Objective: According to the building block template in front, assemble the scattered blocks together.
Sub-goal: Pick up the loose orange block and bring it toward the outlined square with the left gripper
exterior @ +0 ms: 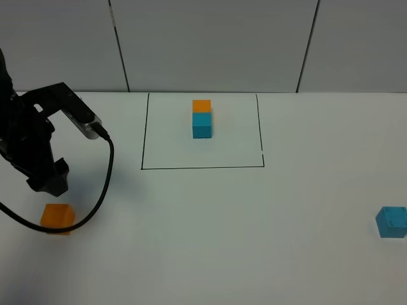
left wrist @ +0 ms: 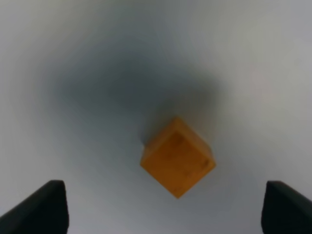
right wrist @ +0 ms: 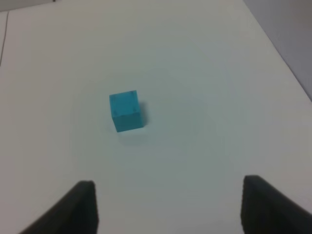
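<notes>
Hovering our left end effector point(left wrist: 165, 214) close above the loose orange cube point(left wrist: 178, 156), we are holding the jaws spread wide with nothing between them, so nothing is grasped. The cube is sitting on the white surface point(exterior: 254, 254), low on the left of the exterior view. It is turned diagonal to the fingers, so we are judging that a wrist turn is needed before closing. Our right end effector point(right wrist: 170, 209) is likewise hanging released and empty, looking down at the loose teal-blue cube point(right wrist: 126, 111), which is lying well apart near the right edge. We are reading this as pre-grasp, one arm per block. The building block template point(exterior: 202, 119) is sitting at the back inside the thin black drawn rectangle point(exterior: 203, 168), orange behind, teal in front, faces touching. Both loose cubes are looking matte, sharp-edged and equal in size, probably rigid and easy to pinch on flat faces. The left wrist view is coming out blurry, so we are not telling height above the cube.
</notes>
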Robot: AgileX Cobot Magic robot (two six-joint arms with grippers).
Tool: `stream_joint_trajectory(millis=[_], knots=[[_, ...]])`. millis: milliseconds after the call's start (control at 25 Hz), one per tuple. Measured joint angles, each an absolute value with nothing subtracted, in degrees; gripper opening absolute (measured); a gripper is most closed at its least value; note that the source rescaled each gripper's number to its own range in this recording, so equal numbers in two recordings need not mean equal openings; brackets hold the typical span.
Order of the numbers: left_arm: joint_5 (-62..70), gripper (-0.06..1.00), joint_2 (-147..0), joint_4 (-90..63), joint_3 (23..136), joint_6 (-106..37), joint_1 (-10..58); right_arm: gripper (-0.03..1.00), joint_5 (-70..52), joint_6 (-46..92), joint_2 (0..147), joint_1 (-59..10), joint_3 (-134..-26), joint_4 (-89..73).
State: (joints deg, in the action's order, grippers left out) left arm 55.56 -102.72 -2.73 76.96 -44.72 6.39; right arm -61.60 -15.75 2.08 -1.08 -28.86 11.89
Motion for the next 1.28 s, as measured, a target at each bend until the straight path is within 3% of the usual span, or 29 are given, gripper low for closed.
stream_joint_trajectory(millis=[800,1280], knots=[[58.6,0.80,-110.7,0.0,75.0,-66.8,6.4,0.58,-61.6,-15.8,2.1,-1.1,-28.9,11.9],[50.9,0.80,-114.0,2.1,71.9,-76.9,6.4,0.58,-61.6,-15.8,2.1,-1.1,-28.9,11.9]])
